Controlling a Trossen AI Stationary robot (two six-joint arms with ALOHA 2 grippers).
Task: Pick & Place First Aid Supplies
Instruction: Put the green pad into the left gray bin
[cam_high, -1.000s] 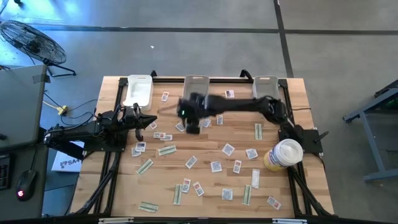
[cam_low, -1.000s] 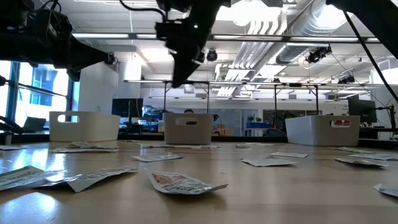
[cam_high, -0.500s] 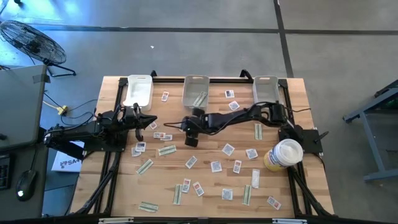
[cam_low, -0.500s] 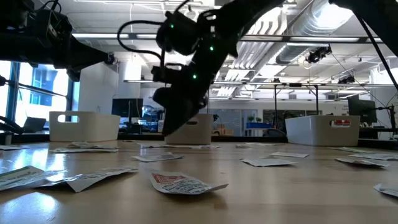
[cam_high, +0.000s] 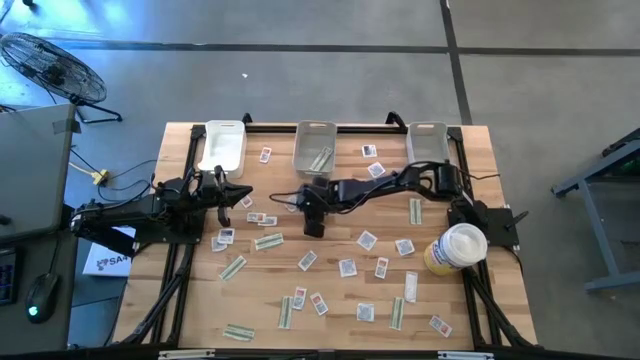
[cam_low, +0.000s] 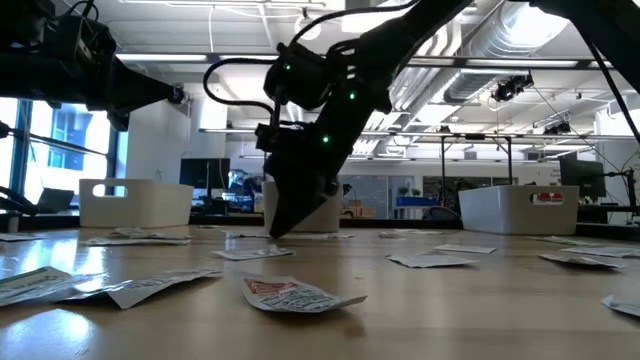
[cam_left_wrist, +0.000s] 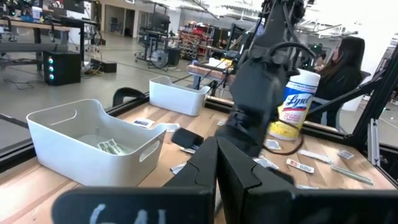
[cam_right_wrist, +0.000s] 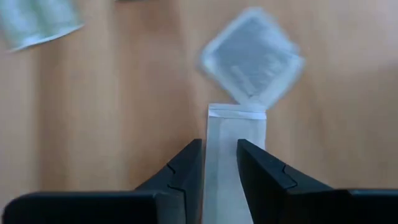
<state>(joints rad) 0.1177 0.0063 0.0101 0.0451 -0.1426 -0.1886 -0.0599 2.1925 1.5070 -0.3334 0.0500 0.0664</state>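
Overhead, my right gripper (cam_high: 313, 228) hangs mid-table. Only its wrist view shows a pale strip (cam_right_wrist: 235, 165) lying between narrow fingers (cam_right_wrist: 186, 167) (a blurred square packet (cam_right_wrist: 252, 61) just ahead). My left gripper (cam_high: 243, 196) waits, shut.

Matt wooden table (cam_high: 470, 310) — paper packets (cam_high: 347, 267), glossy plastic tub (cam_high: 457, 247).

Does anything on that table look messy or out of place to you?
Yes: the small paper packets lie scattered at all angles across the wooden table, while only the middle bin holds a few. A big round tub stands among them.
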